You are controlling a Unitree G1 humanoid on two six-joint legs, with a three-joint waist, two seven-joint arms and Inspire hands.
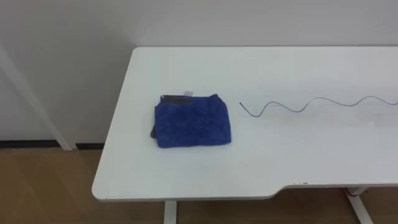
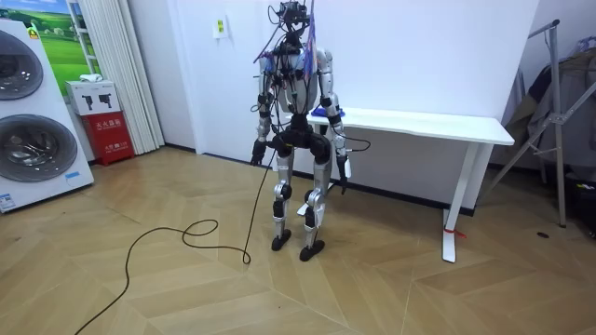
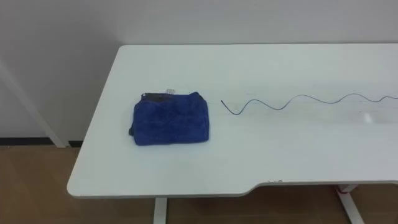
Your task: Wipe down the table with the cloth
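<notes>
Robot hand left (image 2: 256, 154), right (image 2: 345, 174) hanging; one cloth (image 1: 193, 121).

Stacked washers (image 2: 33, 140), red box (image 2: 112, 138) beside; metal rack (image 2: 557, 112).

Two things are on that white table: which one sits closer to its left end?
The folded blue cloth: the thin dark wavy line starts to its right and runs on rightward.

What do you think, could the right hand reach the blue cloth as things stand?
Probably yes: the right hand hangs beside the table, and nothing stands between it and the blue cloth.
</notes>
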